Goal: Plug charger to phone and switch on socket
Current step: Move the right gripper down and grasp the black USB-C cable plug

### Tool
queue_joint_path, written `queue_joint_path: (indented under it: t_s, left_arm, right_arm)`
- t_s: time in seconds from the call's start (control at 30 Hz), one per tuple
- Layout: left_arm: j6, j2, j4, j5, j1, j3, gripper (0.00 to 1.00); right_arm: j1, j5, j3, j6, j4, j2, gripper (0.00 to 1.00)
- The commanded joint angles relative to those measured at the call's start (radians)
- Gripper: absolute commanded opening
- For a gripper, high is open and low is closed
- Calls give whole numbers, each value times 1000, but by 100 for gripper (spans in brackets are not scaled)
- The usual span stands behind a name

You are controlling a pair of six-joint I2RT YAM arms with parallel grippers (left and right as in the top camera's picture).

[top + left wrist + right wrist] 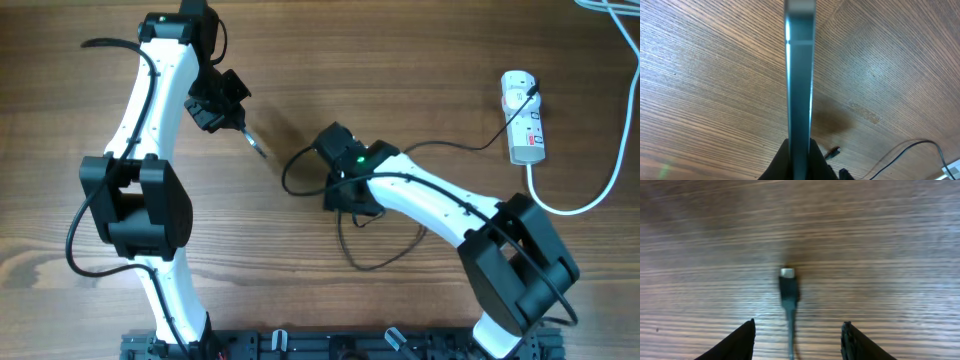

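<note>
My left gripper (236, 116) is shut on the phone (255, 143) and holds it on edge above the table. In the left wrist view the phone (800, 75) shows as a thin teal strip between the fingers (800, 165). My right gripper (328, 148) is open over the charger's connector end. In the right wrist view the connector tip (787, 275) lies on the wood, and its cable runs back between the spread fingers (797, 330), untouched. The dark charger cable (450, 146) runs to the white socket (524, 118) at the far right. The tip also shows in the left wrist view (832, 151).
The socket's thick white cord (600, 190) curves off past the right edge. Slack charger cable loops on the wood under the right arm (370, 255) and near the right gripper (290, 175).
</note>
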Motion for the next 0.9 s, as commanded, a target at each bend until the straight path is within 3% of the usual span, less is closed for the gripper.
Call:
queue_joint_path:
  t_s: [0.0, 0.27, 0.4, 0.53, 0.87]
  left_arm:
    - [-14, -31, 1, -10, 5, 11, 4]
    - [-14, -31, -2, -10, 5, 11, 4]
    - [-14, -31, -2, -10, 5, 11, 4]
    - [-14, -31, -2, -10, 5, 11, 4]
    - [-14, -31, -5, -10, 5, 11, 4]
  right_arm:
    - [25, 6, -5, 55, 2, 29, 54]
    - [27, 19, -6, -14, 29, 112, 50]
    - [27, 19, -6, -43, 40, 121, 34]
    - [27, 19, -6, -42, 53, 121, 25]
    - [27, 19, -8, -47, 49, 122, 16]
